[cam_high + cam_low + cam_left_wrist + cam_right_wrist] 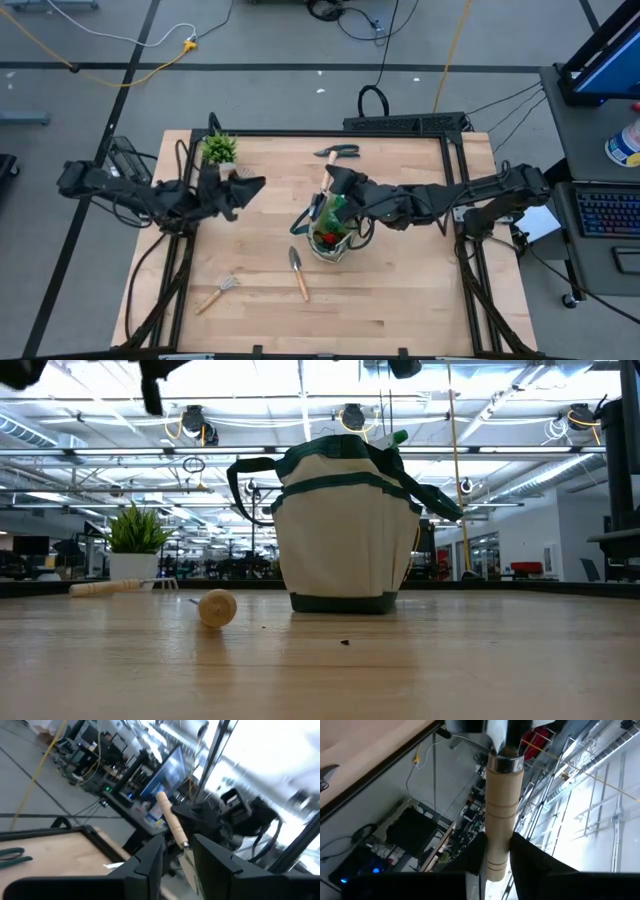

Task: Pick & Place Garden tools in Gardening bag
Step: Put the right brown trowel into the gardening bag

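Now | right tool clenched on wooden-handled trowel | above gardening bag

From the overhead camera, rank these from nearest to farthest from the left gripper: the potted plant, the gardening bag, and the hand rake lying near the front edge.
Measured from the left gripper:
1. Potted plant, just behind it near the table's back-left corner.
2. Gardening bag, toward the table's middle, on the right arm's side.
3. Hand rake, by the front-left edge, slightly farther than the bag.

bag contents mostly hidden under arm
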Robot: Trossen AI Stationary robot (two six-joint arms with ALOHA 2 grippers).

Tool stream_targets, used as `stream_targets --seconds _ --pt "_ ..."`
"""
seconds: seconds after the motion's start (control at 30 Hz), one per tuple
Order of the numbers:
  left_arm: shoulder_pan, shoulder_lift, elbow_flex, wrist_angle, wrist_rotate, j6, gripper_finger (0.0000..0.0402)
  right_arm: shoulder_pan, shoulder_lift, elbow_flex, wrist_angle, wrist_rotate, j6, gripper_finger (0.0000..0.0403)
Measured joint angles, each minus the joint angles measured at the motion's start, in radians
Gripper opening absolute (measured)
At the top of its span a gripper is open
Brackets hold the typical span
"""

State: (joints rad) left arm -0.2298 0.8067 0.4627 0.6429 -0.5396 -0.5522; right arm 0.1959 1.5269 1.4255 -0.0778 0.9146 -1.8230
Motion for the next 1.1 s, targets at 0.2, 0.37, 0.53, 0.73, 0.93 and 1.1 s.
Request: stream_targets --seconds 0.2,0.37,0.53,0.73,0.93,1.1 --pt "0.000 0.129 0.201 -0.208 0.017 0.027 0.0113 0.009 0.000 -0.021 0.000 -0.003 -0.048 0.0050" --pt "0.020 0.228 0.336 -0.300 0.088 0.068 0.0113 0.016 0.000 -0.034 -0.001 -0.004 -0.052 0.0050" --pt "0.069 0.310 0.413 -0.352 0.206 0.055 0.0113 0.040 0.000 -0.034 0.036 -0.004 -0.070 0.0050" --pt "0.140 0.372 0.425 -0.340 0.392 -0.052 0.0113 0.056 0.000 -0.033 0.054 -0.004 -0.075 0.0050" --pt "0.190 0.420 0.426 -0.307 0.516 -0.108 0.0114 0.062 0.000 -0.033 0.052 -0.004 -0.075 0.0050" --pt "0.229 0.437 0.426 -0.274 0.578 -0.111 0.0114 0.064 0.000 -0.033 0.052 -0.004 -0.074 0.0050"
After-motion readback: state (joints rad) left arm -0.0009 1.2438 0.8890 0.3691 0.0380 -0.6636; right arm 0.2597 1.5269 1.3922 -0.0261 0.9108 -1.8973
